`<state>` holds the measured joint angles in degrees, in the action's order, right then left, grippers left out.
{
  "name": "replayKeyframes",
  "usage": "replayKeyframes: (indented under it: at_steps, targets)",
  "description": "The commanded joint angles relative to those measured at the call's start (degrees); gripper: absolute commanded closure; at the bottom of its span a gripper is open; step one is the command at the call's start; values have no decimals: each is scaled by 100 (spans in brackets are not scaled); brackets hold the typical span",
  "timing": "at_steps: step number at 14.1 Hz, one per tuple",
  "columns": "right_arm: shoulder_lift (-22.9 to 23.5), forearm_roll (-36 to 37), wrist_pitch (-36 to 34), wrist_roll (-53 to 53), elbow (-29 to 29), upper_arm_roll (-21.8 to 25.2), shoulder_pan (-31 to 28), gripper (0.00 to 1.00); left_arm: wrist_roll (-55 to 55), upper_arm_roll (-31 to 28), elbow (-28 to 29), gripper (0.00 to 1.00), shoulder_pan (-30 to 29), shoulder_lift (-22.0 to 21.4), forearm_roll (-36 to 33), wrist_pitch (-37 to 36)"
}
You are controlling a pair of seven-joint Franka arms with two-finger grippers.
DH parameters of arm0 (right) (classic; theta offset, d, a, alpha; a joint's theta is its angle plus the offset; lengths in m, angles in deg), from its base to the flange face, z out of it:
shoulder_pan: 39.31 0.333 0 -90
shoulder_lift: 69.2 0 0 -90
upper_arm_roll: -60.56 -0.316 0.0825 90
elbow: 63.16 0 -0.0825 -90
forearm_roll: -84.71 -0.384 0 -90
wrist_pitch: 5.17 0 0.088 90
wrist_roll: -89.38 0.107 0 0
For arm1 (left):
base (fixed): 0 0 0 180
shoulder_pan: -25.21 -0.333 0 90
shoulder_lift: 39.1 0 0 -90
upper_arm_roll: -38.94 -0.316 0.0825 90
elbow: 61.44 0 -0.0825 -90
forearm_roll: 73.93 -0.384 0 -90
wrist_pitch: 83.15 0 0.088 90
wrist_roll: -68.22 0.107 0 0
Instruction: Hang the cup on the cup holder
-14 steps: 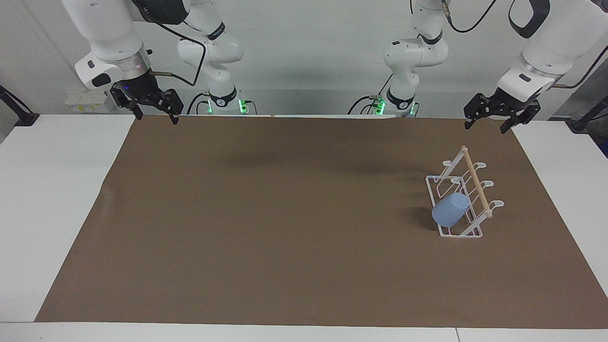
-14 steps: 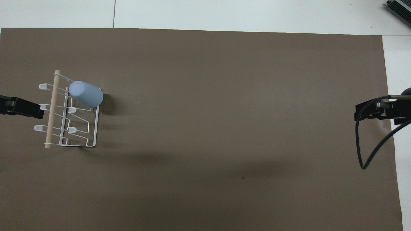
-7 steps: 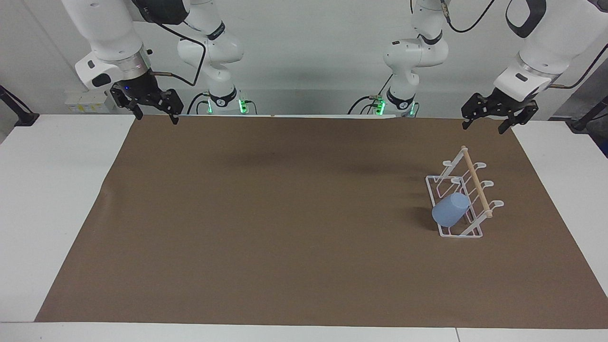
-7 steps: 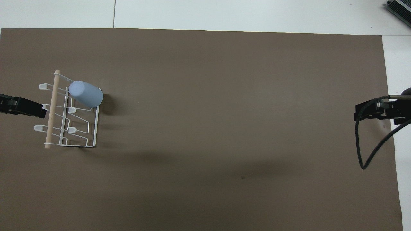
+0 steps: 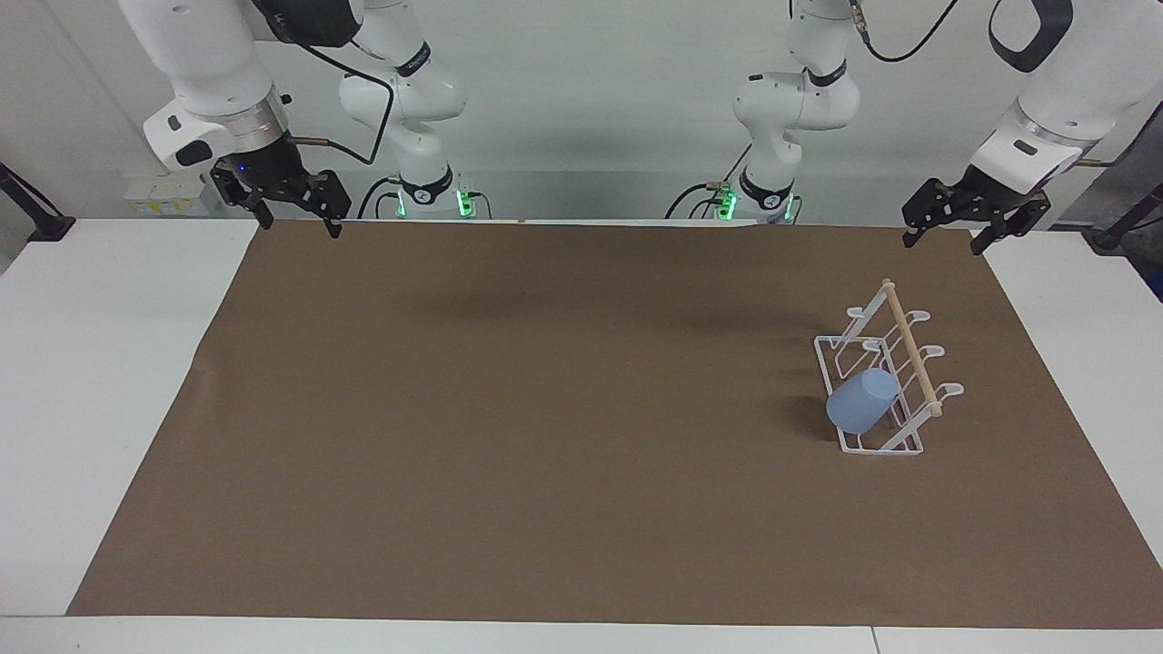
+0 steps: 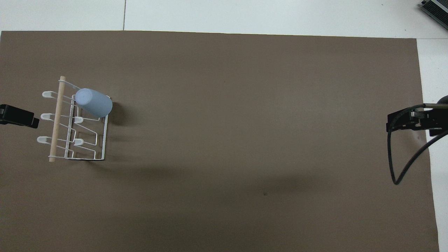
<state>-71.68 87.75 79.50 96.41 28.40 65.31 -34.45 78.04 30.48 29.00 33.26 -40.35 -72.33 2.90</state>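
The light-blue cup [image 5: 860,401] hangs upside down and tilted on a prong of the white wire cup holder [image 5: 913,442]. It sits at the holder's end farther from the robots. In the overhead view the cup [image 6: 93,102] covers one prong of the holder [image 6: 104,140], whose wooden rod runs along its top. My left gripper [image 5: 944,243] is open and empty in the air over the mat's edge at the left arm's end, apart from the holder; only its tip [image 6: 24,119] shows from above. My right gripper [image 5: 303,225] is open and empty, waiting over the mat's side edge at the right arm's end [image 6: 402,122].
A brown mat [image 5: 545,409] covers most of the white table [image 5: 91,363]. A black cable [image 6: 402,168] loops down from the right gripper. The holder stands toward the left arm's end of the table.
My left gripper has drawn back from the cup holder toward the left arm's end of the table. The cup, the holder and the right arm have not moved.
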Motion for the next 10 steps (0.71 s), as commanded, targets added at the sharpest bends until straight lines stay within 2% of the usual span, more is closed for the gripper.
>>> replayKeyframes:
  at_steps: [1, 4, 10]
  targets:
    - [-121, -14, -11, 35, 126, -27, -46, 0, 72, -60, -114, 0, 57, 81, 24, 52]
    - [-121, -14, -11, 35, 126, -27, -46, 0, 55, 274, -526, 0, -145, 309, 33, -44]
    - [-121, -14, -11, 35, 126, -27, -46, 0, 72, 274, -544, 0, -181, 292, 16, -53]
